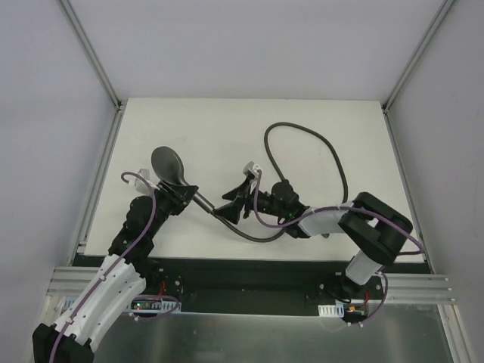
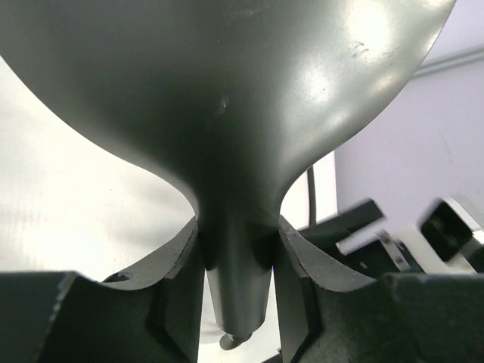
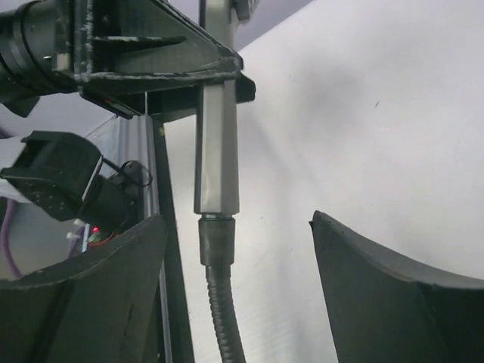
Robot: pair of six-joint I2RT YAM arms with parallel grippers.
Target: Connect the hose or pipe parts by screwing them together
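My L gripper (image 2: 238,253) clamps shower head (image 2: 227,113) by its handle; R gripper (image 3: 236,223) jaws spread wide either side of hose (image 3: 224,318) hex fitting (image 3: 217,151), not touching.

White table (image 1: 189,128) enclosed by pale grey walls (image 1: 249,45), evenly lit.

A white table (image 1: 227,136) fills the middle, with pale grey walls (image 1: 227,45) behind it and on both sides. A metal post (image 1: 89,51) meets each far corner, the second (image 1: 420,53) on the right. A silver rail (image 1: 427,290) crosses the near edge, with a dull metal sheet (image 1: 249,336) below it
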